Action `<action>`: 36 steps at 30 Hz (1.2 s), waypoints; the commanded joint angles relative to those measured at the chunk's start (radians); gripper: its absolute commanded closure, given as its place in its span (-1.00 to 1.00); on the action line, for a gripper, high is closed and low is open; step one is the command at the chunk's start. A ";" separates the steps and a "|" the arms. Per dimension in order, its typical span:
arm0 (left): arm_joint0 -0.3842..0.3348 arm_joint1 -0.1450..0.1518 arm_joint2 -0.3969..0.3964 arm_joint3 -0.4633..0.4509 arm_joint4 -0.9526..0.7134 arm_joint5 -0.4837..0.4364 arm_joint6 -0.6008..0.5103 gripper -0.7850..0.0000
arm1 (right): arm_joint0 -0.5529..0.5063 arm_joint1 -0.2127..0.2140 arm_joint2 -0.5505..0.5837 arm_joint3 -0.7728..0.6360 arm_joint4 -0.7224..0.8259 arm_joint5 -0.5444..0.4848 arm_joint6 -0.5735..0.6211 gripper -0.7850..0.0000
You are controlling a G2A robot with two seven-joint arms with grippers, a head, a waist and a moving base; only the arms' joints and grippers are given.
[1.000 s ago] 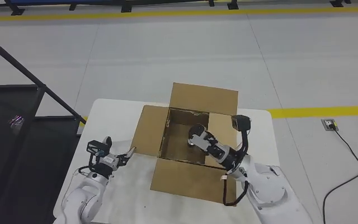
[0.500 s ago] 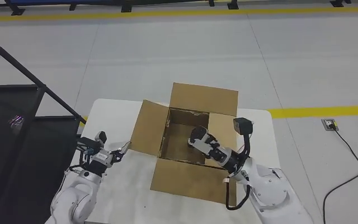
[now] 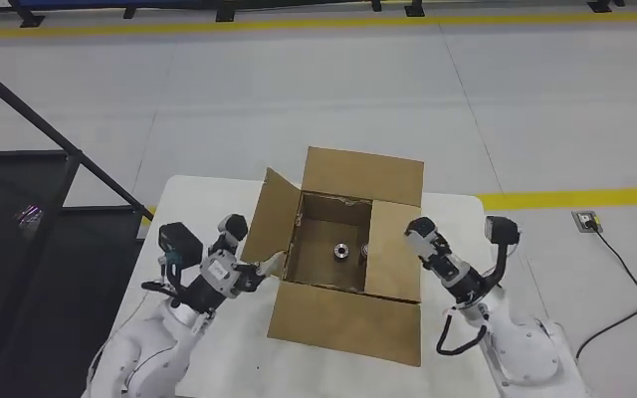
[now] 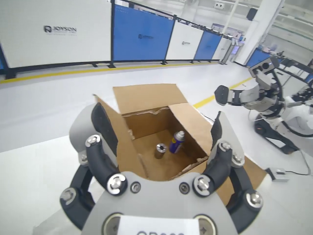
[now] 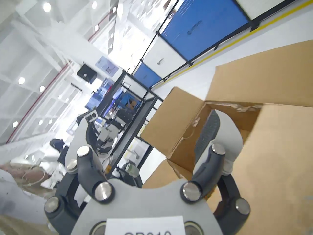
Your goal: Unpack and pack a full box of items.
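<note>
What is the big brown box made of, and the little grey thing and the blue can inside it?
The box looks like plain brown cardboard, matte, with torn, ragged edges. The little cylinder seems bare metal, grey and shiny. The blue can is glossy, probably painted metal with a pale plastic cap.

Industrial test hall. Pale glossy floor (image 3: 299,90), yellow lane tape (image 3: 299,23) across the top of the top view, blue-and-white partition panels (image 4: 141,37) behind it. High ceiling lights (image 5: 46,7) upper left in the right wrist view.
</note>
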 commanded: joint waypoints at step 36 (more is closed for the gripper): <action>-0.548 -0.146 0.535 0.708 -0.750 0.130 -0.469 -1.00 | -0.128 0.011 0.122 -0.003 0.038 -0.031 -0.116 -1.00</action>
